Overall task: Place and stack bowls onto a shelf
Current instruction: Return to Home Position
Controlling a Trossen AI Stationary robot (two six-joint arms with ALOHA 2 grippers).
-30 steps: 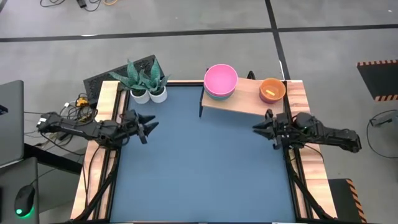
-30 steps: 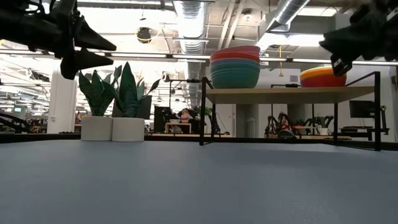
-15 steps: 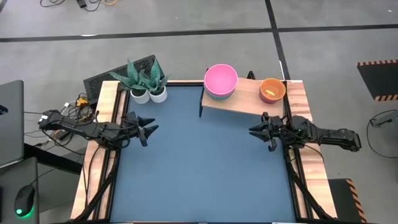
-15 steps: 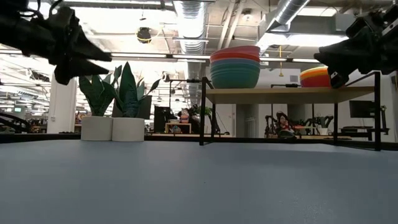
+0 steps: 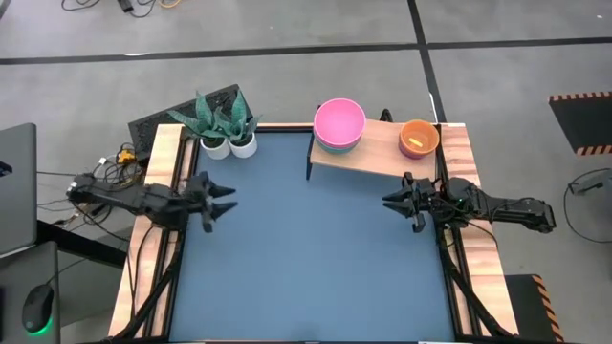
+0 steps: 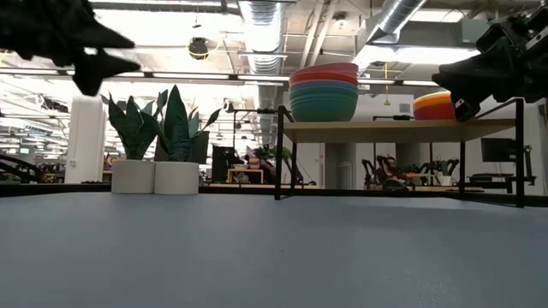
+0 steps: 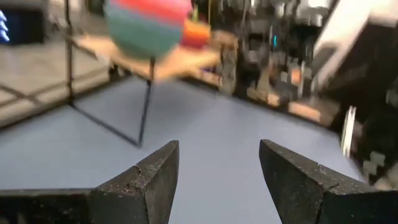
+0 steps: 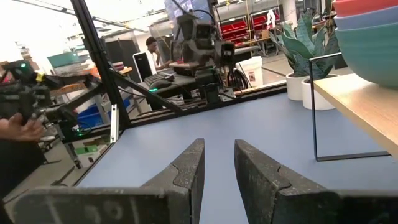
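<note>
Now both arms hang over the side edges of the blue table, well apart from each other. The left tool is above the table's left edge, a bit toward the front from the two white pots w/ green spiky plants in the far-left corner. Its fingers are clearly apart, w/ nothing between them. The right tool is above the right edge, just in front of the light wood shelf on thin dark legs, which stands at the far-right of the table. Its fingers are apart by a narrow gap only, also holding nothing. On the shelf's left half sits a stack of big round plastic bowls: pink on top, then red, light blue and dark green-teal at the bottom. On the right half, apart from the 1st stack, is a stack of small round plastic bowls, orange when seen from above. In the low view the right tool covers part of it, so only a yellow and a red-orange band show; the rest I cannot tell.
</note>
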